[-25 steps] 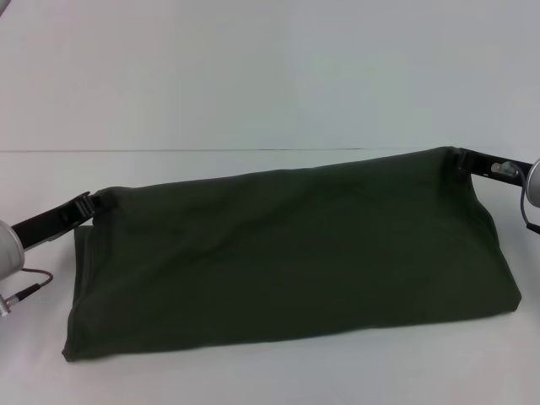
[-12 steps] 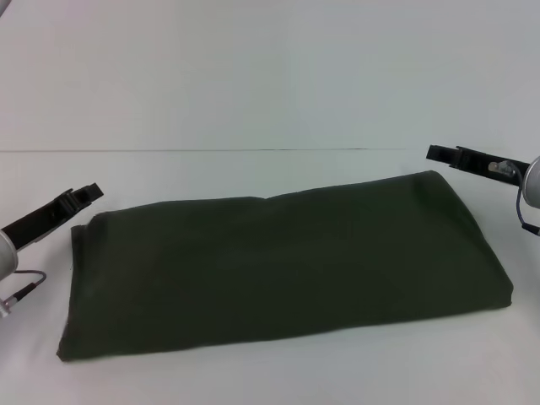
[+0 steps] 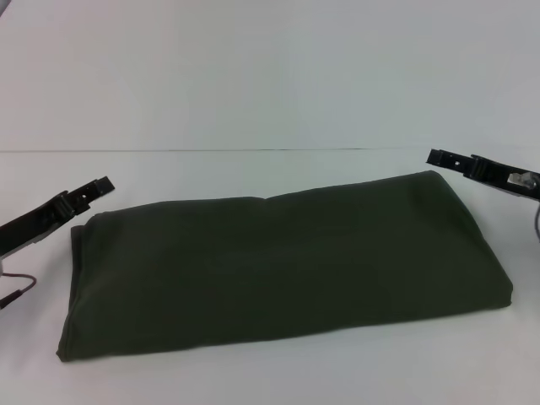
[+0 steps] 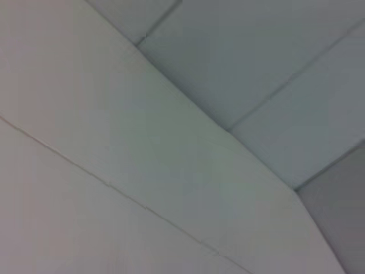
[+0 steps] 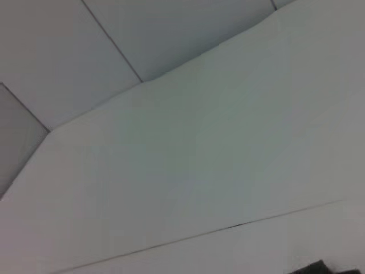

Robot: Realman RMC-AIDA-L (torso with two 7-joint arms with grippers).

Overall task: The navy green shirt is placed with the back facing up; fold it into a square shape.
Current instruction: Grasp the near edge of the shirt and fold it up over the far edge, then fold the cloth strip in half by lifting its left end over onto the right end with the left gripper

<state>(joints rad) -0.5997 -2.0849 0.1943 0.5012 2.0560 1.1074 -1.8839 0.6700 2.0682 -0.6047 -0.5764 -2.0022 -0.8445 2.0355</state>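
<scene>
At the left edge you have the left claw (image 3: 99,184) poised just off the far-left corner of the navy green shirt (image 3: 278,266), holding nothing; from this side-on angle you cannot tell how wide its fingers stand. It sits at that corner, by my reading, because that is where a fold edge gets gripped — clear of the cloth, it leaves the fabric undisturbed.

Moving right, the shirt lies flat on the white surface (image 3: 253,371), folded into a long band with its plain side up and no lettering showing. Its long axis runs left to right, slightly skewed: the left end sits nearer to you, the right end angles toward the far side. The near edge looks rounded and thick, which suggests doubled layers. As a judgement, the band is too long to count as a square, so a fold across the long axis looks due.

At the right, the right claw (image 3: 434,156) hovers just beyond the far-right corner, apart from the cloth and carrying nothing — its opening cannot be told either.
</scene>
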